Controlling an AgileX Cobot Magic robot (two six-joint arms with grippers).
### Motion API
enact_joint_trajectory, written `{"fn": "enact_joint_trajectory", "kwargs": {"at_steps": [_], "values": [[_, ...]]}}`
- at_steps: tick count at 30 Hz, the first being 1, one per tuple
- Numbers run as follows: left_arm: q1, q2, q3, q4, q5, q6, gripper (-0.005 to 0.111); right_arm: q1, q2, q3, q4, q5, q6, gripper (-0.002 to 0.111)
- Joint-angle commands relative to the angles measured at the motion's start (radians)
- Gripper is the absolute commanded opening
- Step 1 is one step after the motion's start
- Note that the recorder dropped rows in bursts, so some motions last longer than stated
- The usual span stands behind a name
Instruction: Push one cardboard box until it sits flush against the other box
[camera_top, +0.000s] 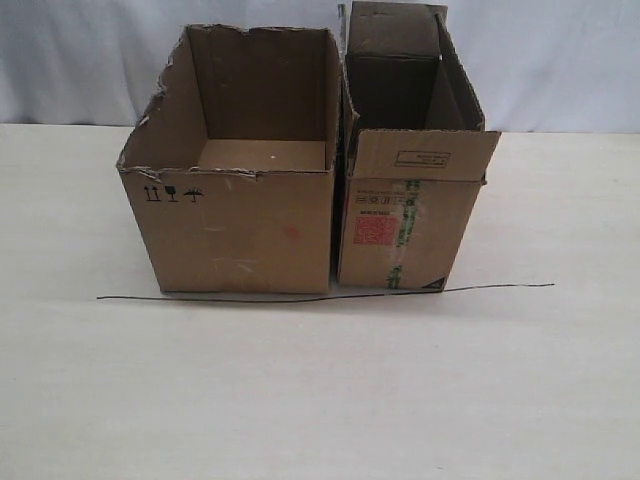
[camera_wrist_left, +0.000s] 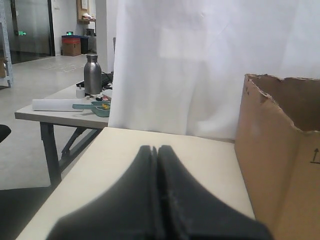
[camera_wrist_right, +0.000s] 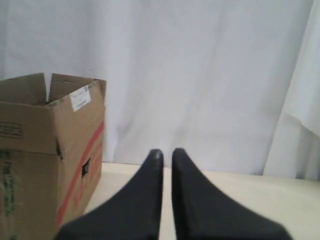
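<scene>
The cardboard box (camera_top: 400, 225), narrow and tall with flaps up, red square print and green-striped tape, stands on the right of the pale table. The other box (camera_top: 240, 225), wider with a ragged torn rim, stands right beside it on the left. Only a thin dark seam shows between their front corners. Neither gripper appears in the exterior view. My left gripper (camera_wrist_left: 156, 148) is shut and empty over bare table, with the other box (camera_wrist_left: 280, 160) off to one side. My right gripper (camera_wrist_right: 167, 151) is shut with only a thin slit, empty, apart from the cardboard box (camera_wrist_right: 45, 160) and its red side stripe.
A thin black line (camera_top: 320, 296) runs along the table just in front of both boxes. A white curtain (camera_top: 560, 60) hangs behind the table. In the left wrist view a separate grey side table (camera_wrist_left: 55, 114) carries a metal bottle (camera_wrist_left: 92, 75) and small items.
</scene>
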Motion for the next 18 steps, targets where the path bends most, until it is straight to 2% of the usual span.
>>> {"fn": "enact_joint_trajectory", "kwargs": {"at_steps": [1, 2, 9, 18], "values": [[-0.008, -0.003, 0.003, -0.006, -0.009, -0.001, 0.0, 0.003, -0.004, 0.005, -1.041, 0.073, 1.115, 0.005], [-0.008, -0.003, 0.003, -0.006, -0.009, -0.001, 0.0, 0.003, -0.004, 0.005, -1.156, 0.101, 1.246, 0.005], [-0.008, -0.003, 0.003, -0.006, -0.009, -0.001, 0.0, 0.003, -0.004, 0.005, -1.154, 0.184, 1.198, 0.005], [-0.008, -0.003, 0.003, -0.006, -0.009, -0.001, 0.0, 0.003, -0.004, 0.005, -1.157, 0.184, 1.198, 0.005]]}}
